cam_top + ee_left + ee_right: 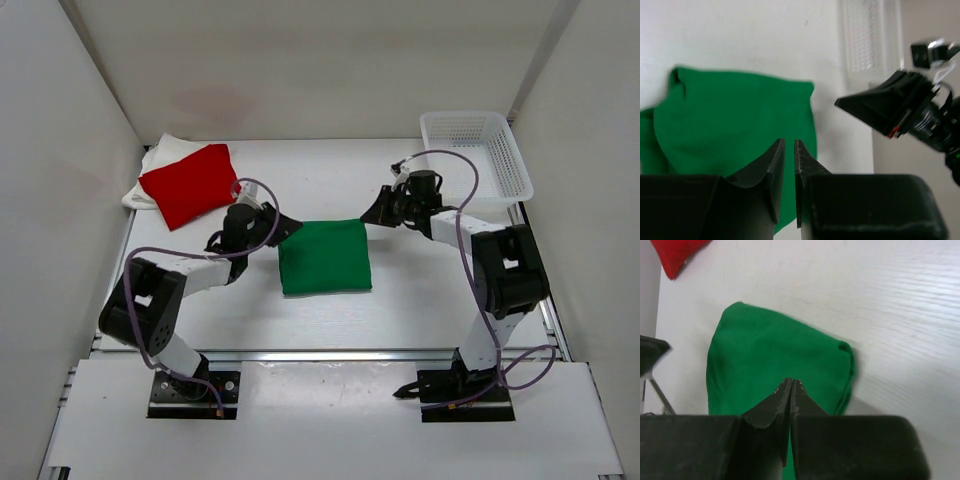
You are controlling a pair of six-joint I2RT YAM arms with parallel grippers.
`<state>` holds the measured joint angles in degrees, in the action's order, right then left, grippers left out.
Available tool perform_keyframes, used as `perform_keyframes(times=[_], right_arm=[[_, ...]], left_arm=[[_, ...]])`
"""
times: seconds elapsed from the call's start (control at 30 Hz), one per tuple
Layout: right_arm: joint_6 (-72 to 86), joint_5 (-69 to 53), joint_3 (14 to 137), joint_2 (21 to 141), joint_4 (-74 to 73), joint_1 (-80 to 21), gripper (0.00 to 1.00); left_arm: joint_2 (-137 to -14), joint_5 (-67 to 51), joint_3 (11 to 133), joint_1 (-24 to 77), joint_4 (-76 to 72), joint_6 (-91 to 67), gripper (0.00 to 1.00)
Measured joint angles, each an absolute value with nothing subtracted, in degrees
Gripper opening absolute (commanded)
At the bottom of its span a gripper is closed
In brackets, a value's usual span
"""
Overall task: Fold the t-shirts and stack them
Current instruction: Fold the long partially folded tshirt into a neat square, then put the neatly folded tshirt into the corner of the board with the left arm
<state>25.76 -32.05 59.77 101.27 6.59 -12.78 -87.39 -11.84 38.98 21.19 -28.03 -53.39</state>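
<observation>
White shirt (153, 157) mostly under red shirt (190, 185); both claws closed.

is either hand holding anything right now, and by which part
Nothing looks held. The green t-shirt lies folded on the table; the right hand is shut empty, the left hand shut too with no cloth between.

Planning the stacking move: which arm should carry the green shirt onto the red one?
Probably left: the left pincer sits at the green shirt's left edge, and the red shirt lies on that side.
</observation>
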Motion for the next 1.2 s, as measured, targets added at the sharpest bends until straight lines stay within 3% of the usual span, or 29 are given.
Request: perform_keyframes(times=[0.17,0.4,0.5,0.6,0.73,0.87,1.07,1.2], right_arm=[[26.1,-35.1,61.5,108.7,7.2,-14.6,0.0],[28.4,-39.5,65.1,117.3,7.9,-13.5,0.0],[28.4,-39.7,65.6,117.3,7.9,-13.4,0.0],[28.1,-39.6,66.1,116.7,7.1,-13.6,0.09],[27.8,-39.5,65.8,112.8,6.0,-14.2,0.36],[28.3,-39.2,61.7,103.2,8.2,-14.7,0.51],[29.5,-38.8,49.3,87.4,13.7,-15.9,0.55],[29.8,-38.0,43.2,83.2,14.5,-17.4,0.57]], left_arm=[[-95.2,-14.7,34.3,23.1,-31.9,-55.5,0.21],[-95.2,-17.2,25.9,20.9,-36.3,-58.0,0.24],[-93.8,-18.1,24.7,20.1,-37.6,-58.2,0.31],[-89.9,-18.8,23.0,19.3,-37.3,-57.8,0.4],[-81.3,-18.2,21.7,17.5,-33.7,-55.4,0.49],[-77.1,-16.3,21.7,16.3,-28.3,-50.9,0.62],[-82.0,-15.6,21.7,16.8,-22.1,-46.2,0.73],[-85.7,-16.3,23.8,18.4,-25.2,-45.3,0.72]])
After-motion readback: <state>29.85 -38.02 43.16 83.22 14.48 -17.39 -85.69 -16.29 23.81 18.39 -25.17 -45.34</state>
